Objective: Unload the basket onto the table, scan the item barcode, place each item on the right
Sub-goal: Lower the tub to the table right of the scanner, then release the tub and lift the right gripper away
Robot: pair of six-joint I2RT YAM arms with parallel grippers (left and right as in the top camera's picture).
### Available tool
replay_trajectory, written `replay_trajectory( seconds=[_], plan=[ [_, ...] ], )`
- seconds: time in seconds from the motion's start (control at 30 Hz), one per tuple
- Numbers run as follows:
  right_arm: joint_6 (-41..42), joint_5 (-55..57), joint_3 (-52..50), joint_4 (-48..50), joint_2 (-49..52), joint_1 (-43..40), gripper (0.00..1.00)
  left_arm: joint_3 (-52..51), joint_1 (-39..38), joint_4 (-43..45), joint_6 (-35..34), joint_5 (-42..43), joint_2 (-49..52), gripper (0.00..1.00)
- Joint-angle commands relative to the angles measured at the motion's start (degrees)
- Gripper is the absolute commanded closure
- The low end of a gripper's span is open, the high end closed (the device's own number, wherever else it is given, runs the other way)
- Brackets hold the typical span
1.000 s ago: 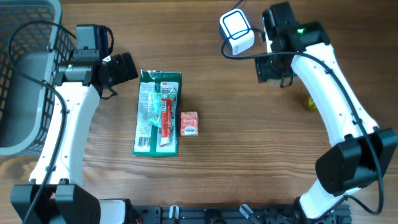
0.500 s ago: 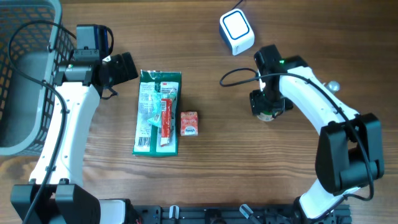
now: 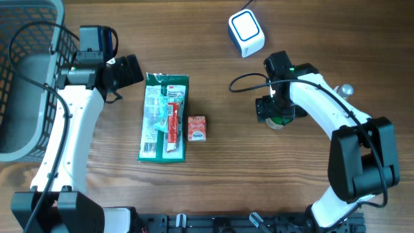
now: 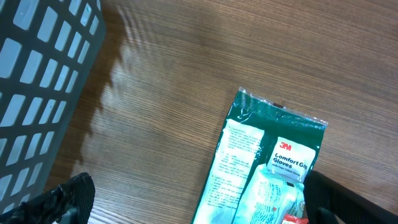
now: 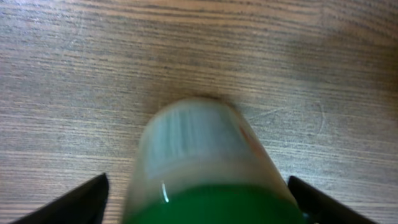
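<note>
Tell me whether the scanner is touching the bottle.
Apart. The overhead view shows a stretch of bare table between the scanner and the bottle.

A matt, brown wood-grain surface (image 3: 226,181), finely scratched in the right wrist view, carries a grey moulded-plastic basket (image 4: 37,74) with a smooth lattice wall. The green glove packet (image 3: 165,116) is shiny plastic film, crinkled and catching light, with a white printed panel that looks like paper. Beside it, the small red carton (image 3: 196,128) appears to be printed card. The scanner (image 3: 246,32) is glossy white plastic. The bottle (image 5: 199,168) looks like cloudy, smooth plastic with a green lid. The arm shells (image 3: 336,110) are smooth white plastic.
</note>
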Motion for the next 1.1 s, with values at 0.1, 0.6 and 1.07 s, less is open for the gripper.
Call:
replay_trajectory(
  seconds=[0.1, 0.6, 1.07],
  plan=[
    [0.72, -0.5, -0.61, 0.98, 0.68, -0.02, 0.05, 0.31, 0.33, 0.13, -0.5, -0.31, 0.13, 0.0],
    [-2.08, -5.79, 16.11, -5.07, 0.57, 0.04, 0.0, 0.31, 0.33, 0.13, -0.5, -0.31, 0.13, 0.0],
    [7.52, -29.14, 8.24, 4.22, 0.7, 1.99, 0.72, 0.31, 0.33, 0.13, -0.5, -0.31, 0.13, 0.0]
  ],
)
